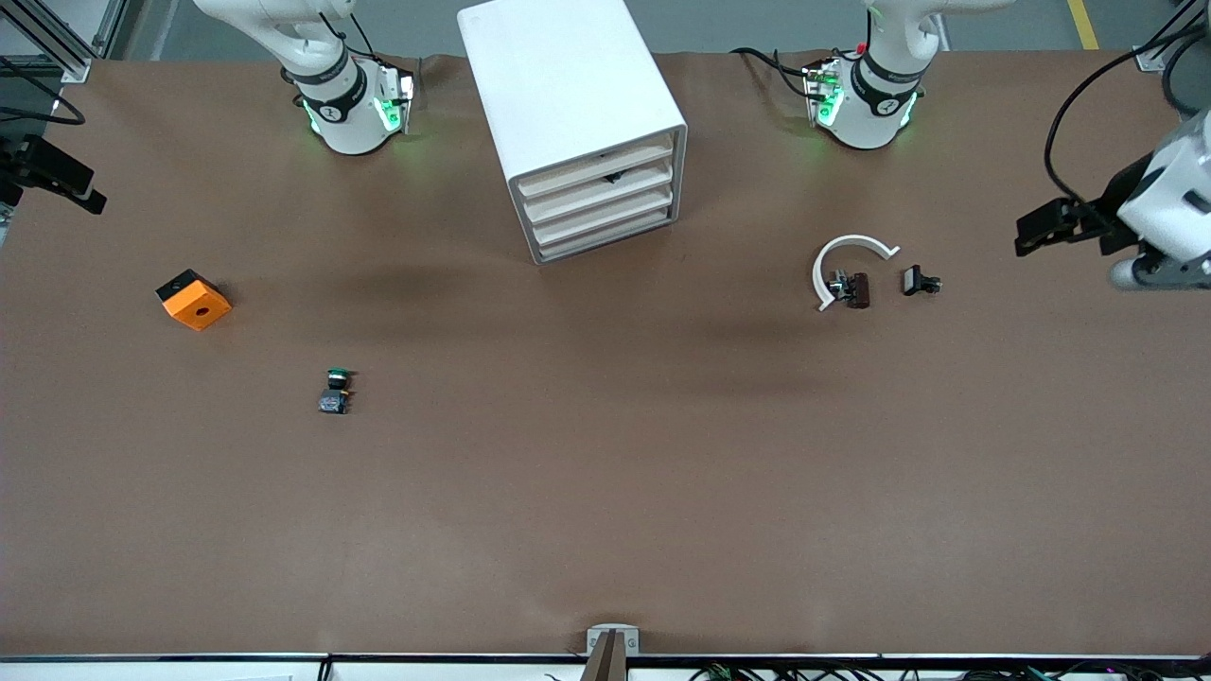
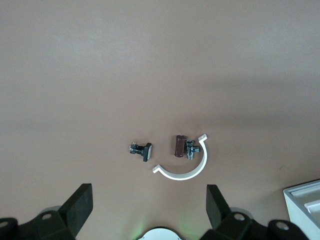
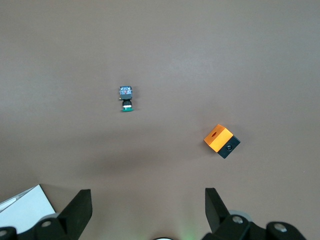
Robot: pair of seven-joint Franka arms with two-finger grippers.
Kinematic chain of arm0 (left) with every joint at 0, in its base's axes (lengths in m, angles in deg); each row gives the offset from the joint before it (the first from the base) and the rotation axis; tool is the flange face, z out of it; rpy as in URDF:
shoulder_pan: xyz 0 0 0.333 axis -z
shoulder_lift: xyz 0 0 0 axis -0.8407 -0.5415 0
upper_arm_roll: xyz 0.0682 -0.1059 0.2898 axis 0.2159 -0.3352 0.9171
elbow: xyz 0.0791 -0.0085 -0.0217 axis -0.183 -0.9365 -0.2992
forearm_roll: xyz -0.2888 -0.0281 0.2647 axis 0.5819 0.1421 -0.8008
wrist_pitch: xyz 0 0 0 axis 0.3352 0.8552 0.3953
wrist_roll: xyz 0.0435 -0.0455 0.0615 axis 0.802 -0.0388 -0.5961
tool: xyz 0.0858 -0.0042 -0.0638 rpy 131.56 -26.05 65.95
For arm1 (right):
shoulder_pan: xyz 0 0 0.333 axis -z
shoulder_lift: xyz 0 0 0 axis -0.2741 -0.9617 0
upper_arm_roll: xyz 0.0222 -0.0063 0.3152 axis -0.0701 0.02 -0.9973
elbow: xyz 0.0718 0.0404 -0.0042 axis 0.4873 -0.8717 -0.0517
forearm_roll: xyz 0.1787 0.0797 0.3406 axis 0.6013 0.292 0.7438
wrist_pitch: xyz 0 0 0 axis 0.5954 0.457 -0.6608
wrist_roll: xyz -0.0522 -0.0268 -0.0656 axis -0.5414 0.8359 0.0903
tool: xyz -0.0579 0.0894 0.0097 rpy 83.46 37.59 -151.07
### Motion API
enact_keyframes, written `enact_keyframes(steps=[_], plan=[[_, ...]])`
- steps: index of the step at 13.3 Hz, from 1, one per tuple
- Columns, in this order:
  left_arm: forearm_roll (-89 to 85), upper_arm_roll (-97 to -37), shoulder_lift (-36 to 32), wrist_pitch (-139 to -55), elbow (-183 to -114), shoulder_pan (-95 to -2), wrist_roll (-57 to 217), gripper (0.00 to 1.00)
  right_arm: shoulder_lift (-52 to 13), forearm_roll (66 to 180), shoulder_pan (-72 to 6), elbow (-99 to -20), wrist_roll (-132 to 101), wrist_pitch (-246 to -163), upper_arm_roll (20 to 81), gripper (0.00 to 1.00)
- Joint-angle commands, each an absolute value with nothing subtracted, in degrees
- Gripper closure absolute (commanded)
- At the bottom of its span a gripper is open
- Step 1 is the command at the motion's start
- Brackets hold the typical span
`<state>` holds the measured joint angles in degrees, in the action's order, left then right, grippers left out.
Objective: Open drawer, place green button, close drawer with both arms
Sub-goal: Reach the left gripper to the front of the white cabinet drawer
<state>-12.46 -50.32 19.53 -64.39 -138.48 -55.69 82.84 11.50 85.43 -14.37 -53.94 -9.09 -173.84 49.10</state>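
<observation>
On the brown table the tall white rounded cabinet [image 1: 577, 123] stands between the two arm bases, and all four of its shallow beige fronts look shut. The drawer [image 1: 604, 215], third from the top, is still closed, so nothing of the task is done yet. The button [image 1: 335, 390], a tiny switch with a green round cap and a dark grey-blue body, lies on the table toward the right arm's end, nearer to the front camera than the cabinet and well apart from it. The orange cube with a hole [image 1: 193, 300] lies near it, closer to the table end.

The left gripper [image 2: 147, 210] hangs high over the white plastic arc [image 2: 184, 164] and the small black parts [image 2: 141, 150], with its two black fingers wide apart and nothing between them. The right gripper [image 3: 147, 210] hangs high over the table with the button [image 3: 126, 97] and the cube [image 3: 221, 141] below it, its fingers also wide and empty.

Several things could go wrong, I think. The drawer fronts are thin and close together, so a finger may catch the second front or the lowest one and open the wrong drawer. The cabinet stands free, so a pull may drag it if the other arm does not hold it. The button is small and lies on its side, so it may roll or slip out during the grasp
</observation>
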Motion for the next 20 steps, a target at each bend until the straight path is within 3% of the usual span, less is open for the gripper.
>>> enact_keyframes(steps=[1, 10, 16, 20], plan=[[-10.29, -50.56, 15.43, -63.29, -136.51, -55.11, 77.41, 0.0, 13.15, 85.58, -14.68, -55.66, -9.96, -174.52, 49.06, 0.0], [8.05, -51.0, -3.82, -66.72, -132.74, -51.86, 37.28, 0.0, 13.15, 86.46, -14.68, -55.66, -13.21, -174.7, 49.15, 0.0], [16.44, -51.0, -10.77, -73.65, -131.42, -42.21, 1.69, 0.0, 12.97, 86.46, -14.59, -55.57, -13.21, -174.61, 49.15, 0.0], [24.41, -51.0, -13.41, -74.1, -131.5, -38.32, -20.14, 0.0, 11.22, 86.54, -14.5, -51.45, -13.04, -173.04, 49.15, 0.0]])
